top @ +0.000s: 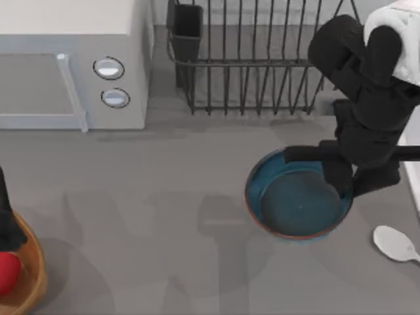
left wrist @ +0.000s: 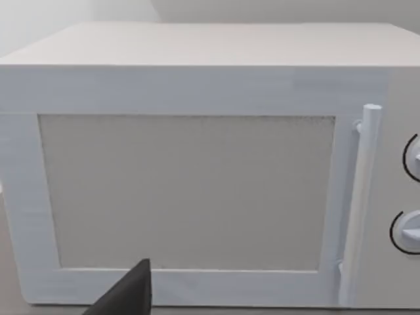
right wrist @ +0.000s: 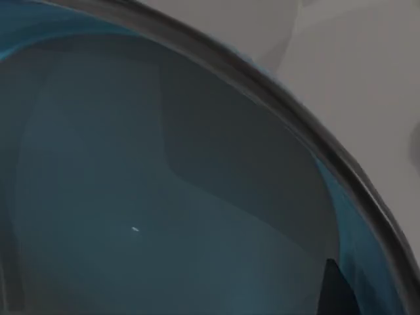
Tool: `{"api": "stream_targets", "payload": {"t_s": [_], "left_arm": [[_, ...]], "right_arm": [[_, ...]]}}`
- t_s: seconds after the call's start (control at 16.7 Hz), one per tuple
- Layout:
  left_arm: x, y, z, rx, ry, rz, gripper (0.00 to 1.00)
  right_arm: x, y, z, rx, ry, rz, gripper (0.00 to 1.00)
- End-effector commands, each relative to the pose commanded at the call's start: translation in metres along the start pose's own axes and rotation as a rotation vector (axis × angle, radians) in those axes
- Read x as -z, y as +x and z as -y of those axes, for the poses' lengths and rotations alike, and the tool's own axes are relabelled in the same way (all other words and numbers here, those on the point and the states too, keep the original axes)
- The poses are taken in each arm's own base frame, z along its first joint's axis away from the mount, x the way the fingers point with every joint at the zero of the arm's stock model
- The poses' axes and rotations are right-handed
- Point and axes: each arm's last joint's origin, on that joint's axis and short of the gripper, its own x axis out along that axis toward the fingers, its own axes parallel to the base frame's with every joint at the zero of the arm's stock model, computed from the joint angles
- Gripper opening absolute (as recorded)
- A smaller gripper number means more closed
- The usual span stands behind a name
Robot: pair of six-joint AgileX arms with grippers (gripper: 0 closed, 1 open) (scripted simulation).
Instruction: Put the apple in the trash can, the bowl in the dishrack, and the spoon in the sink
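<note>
Bowl (top: pixel 298 203) first: you can see it sitting on the grey counter (top: pixel 164 197), toward the right side, just in front of the dishrack (top: pixel 256 59). It is teal-blue with a thin reddish-brown rim and a dark shiny inside. Your right pincer (top: pixel 351 184) is down at the bowl's right rim. One black finger (right wrist: pixel 338 292) shows inside the bowl in the right wrist view, close to the wall. You cannot tell if the fingers are squeezing the rim or are apart, because the black arm covers them from above.

Look at the spoon (top: pixel 396 244) next. It is small and white, and it lies on the counter just beside the bowl, near the right edge.

Your apple (top: pixel 8 272) is red and sits inside a brown bowl (top: pixel 31 279) at the bottom left corner. The left arm is right above it at the left edge. Its pincer (left wrist: pixel 128 295) shows as one dark tip in the left wrist view, pointing at the white microwave (top: pixel 72 65). You cannot tell if that pincer is spread or closed.
</note>
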Motion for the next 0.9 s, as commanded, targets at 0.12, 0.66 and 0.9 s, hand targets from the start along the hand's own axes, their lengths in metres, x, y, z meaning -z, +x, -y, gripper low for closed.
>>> {"api": "stream_targets", "payload": {"t_s": [0.12,0.66,0.9], "left_arm": [[0.0,0.0,0.0,0.0,0.0,0.0,1.0],[0.0,0.0,0.0,0.0,0.0,0.0,1.0],[0.0,0.0,0.0,0.0,0.0,0.0,1.0]], "right_arm": [[0.001,-0.009,0.001,-0.003,0.0,0.005,0.0],[0.003,-0.022,-0.019,0.016,-0.103,0.182,0.0],[0.011,-0.052,-0.055,0.046,-0.246,0.572,0.0]]}}
